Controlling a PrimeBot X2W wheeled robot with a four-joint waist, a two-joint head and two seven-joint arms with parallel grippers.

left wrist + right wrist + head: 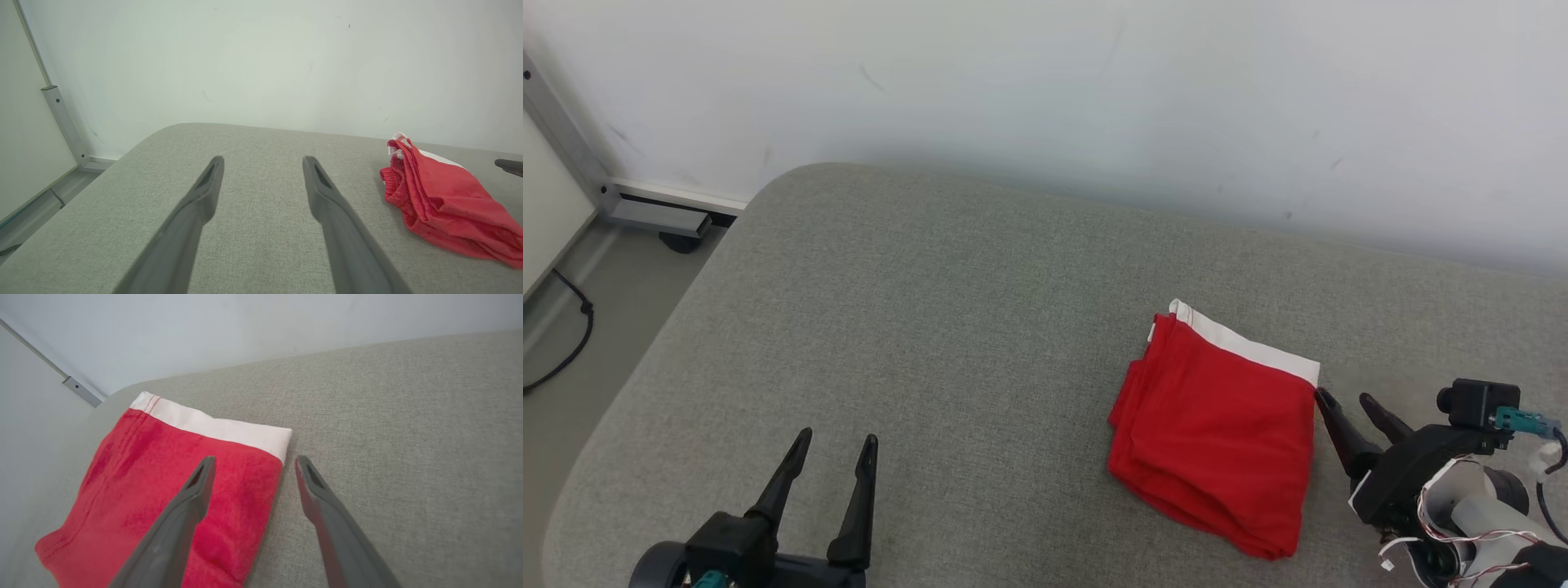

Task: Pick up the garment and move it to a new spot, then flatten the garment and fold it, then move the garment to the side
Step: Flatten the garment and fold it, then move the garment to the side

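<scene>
Folded garment (1217, 433) is lying on a table (931, 327) by the wall (1094, 82); right gripper (1343, 397) is hovering at its edge, left gripper (838, 437) well apart, both spread wide, empty.

Red garment (1217, 433) folded flat (white band at far edge).

left gripper (837, 445): black, with two long dark tapered fingers, at 7 o'clock in the head view, tips toward 12 o'clock
left jaws: spread wide, nothing between them
right gripper (1343, 400): same dark two-finger build, at 4 o'clock, tips toward 10 o'clock
right jaws: parted, gripping nothing
right wrist (1474, 510): pale grey cylinder with loose red-and-white wires, at 5 o'clock
</scene>
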